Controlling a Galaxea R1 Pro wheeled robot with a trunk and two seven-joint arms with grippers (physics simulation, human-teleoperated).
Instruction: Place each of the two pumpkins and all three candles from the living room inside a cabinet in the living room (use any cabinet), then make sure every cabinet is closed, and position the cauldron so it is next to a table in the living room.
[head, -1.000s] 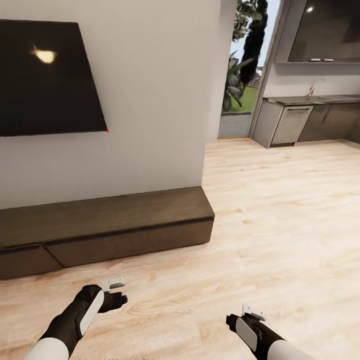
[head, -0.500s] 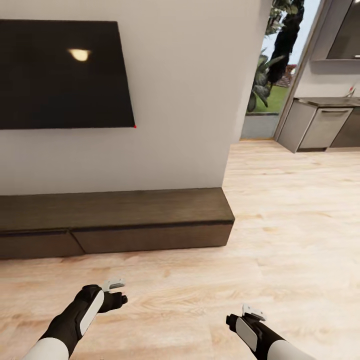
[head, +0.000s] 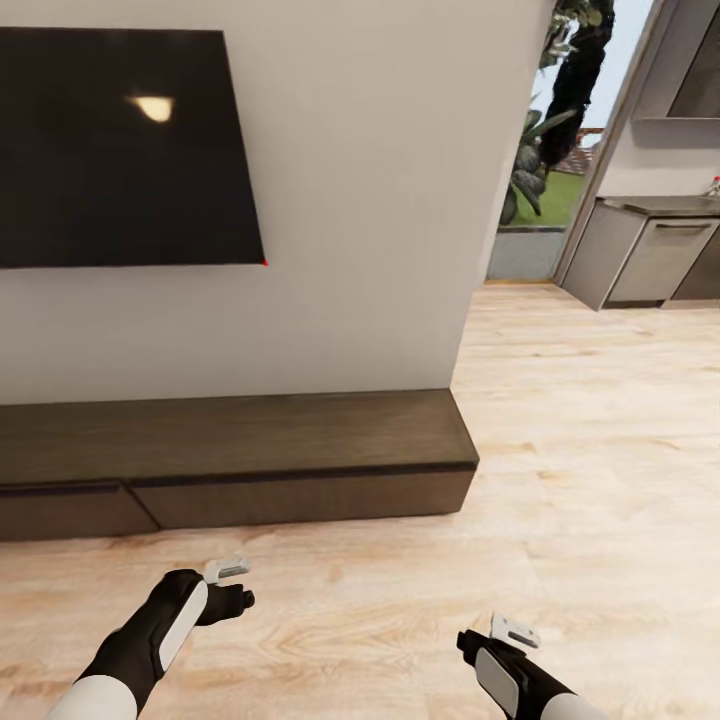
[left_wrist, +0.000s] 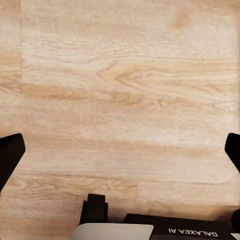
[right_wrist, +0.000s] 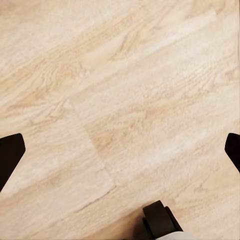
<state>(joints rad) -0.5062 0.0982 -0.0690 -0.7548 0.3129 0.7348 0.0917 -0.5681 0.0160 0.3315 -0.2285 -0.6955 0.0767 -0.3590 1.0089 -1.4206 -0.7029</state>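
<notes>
Nearest you, your left gripper (head: 232, 582) and right gripper (head: 506, 634) hang spread and empty over the wooden floor (head: 600, 450). Beyond, the cabinet (head: 250, 455) sits closed against the wall; its stiff, handleless drawers probably want a top-edge pull.

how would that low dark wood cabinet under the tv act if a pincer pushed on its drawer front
The cabinet would probably stay put: it is long, low and set flat on the floor against the wall. Its drawer fronts look shut and flush, so a push likely moves nothing. No handle is visible, so the smooth front may offer little grip for pulling.
</notes>
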